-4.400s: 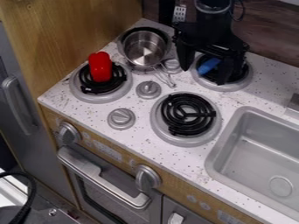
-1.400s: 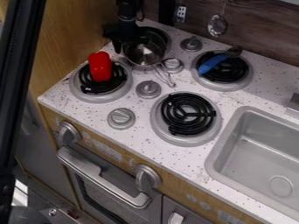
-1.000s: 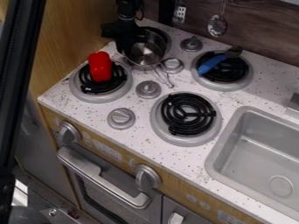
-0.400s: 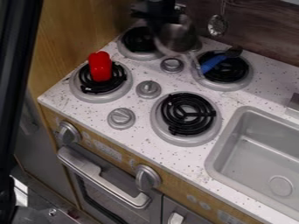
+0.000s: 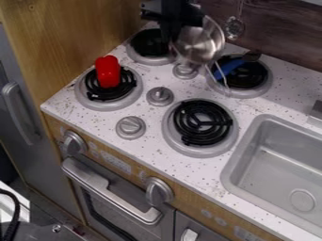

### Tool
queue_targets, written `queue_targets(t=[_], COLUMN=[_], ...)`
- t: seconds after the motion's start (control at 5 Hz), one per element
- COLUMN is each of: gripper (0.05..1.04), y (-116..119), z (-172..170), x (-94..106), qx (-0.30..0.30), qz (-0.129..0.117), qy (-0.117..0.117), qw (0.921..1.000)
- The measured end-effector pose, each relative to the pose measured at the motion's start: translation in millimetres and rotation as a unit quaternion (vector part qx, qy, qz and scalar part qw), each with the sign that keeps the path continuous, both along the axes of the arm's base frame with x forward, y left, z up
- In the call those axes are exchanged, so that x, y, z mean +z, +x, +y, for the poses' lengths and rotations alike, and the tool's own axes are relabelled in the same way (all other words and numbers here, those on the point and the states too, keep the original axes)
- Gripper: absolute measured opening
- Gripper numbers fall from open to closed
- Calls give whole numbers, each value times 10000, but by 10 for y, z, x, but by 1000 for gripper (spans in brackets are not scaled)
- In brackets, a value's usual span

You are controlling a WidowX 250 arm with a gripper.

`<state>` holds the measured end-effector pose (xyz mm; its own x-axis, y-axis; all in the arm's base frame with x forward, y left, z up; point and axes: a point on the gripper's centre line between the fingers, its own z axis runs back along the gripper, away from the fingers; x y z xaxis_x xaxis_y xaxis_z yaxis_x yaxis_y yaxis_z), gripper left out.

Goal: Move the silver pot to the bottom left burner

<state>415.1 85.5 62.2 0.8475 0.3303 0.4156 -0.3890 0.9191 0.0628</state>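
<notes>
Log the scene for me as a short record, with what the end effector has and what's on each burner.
end effector: at the pot's left rim, gripping it
pot: held up, tilted, handle over the top right burner
top left burner: black coil, no pot on it
top right burner: blue tool across it
bottom left burner: red pepper on its coil
task: pot not yet placed

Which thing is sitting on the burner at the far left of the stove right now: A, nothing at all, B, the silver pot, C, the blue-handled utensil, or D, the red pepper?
D, the red pepper stands on the black coil of that burner.
</notes>
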Motion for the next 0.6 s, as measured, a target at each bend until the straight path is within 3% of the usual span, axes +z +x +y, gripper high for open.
queue_targets(t=[0.2,0.4,0.6], gripper=[65,65,65], y=[-426,-624,-694], z=[-151,-310,-478], x=[-60,-170,-203], qx=[216,251,155], qz=[310,583,833], qy=[-278,-713,-1000], qw=[9989,9954,9914])
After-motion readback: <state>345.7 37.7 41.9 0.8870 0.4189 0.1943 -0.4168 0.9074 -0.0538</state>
